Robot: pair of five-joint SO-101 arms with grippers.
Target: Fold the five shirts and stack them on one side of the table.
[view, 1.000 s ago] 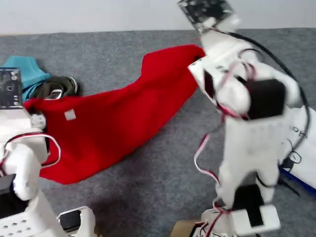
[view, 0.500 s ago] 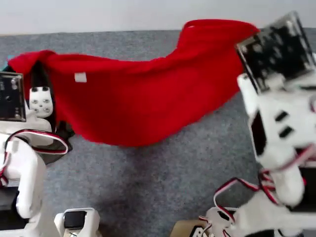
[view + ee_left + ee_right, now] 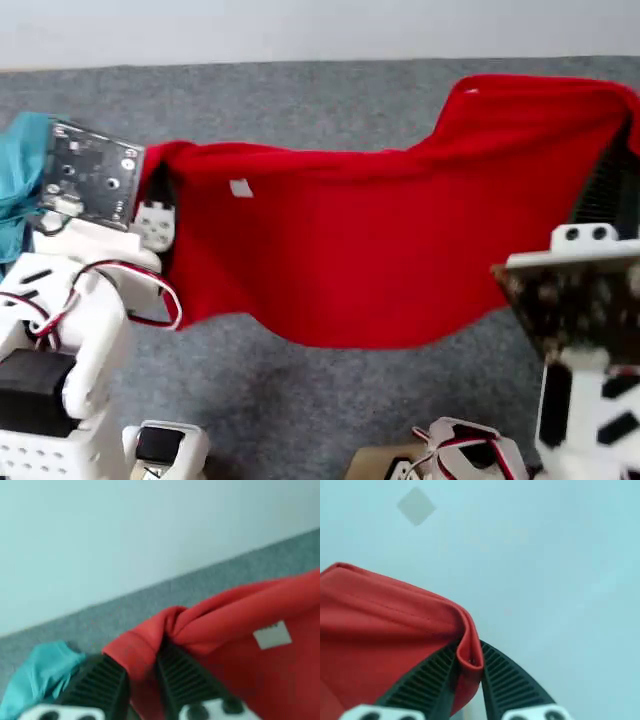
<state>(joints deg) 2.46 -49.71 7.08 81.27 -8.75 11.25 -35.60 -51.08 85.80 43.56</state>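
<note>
A red shirt [image 3: 370, 250] hangs stretched in the air between both arms, above the grey table. My left gripper [image 3: 160, 195] is shut on one bunched corner of the red shirt [image 3: 210, 630], with the cloth pinched between the black ribbed fingers [image 3: 182, 677]. My right gripper [image 3: 620, 150] is shut on the opposite corner; its wrist view shows a fold of the red shirt [image 3: 395, 645] clamped between the fingers [image 3: 507, 680]. A small white label [image 3: 240, 188] shows on the cloth near the left gripper.
A teal shirt [image 3: 20, 170] lies bunched at the table's far left, beside the left arm, and also appears as the teal shirt [image 3: 42, 672] in the left wrist view. Grey table [image 3: 330, 110] runs to a pale wall behind. Arm bases stand along the front edge.
Both arms lifted the red shirt off the table and pulled it taut. The right gripper swung to the far right, and the left gripper rose and shifted right.
</note>
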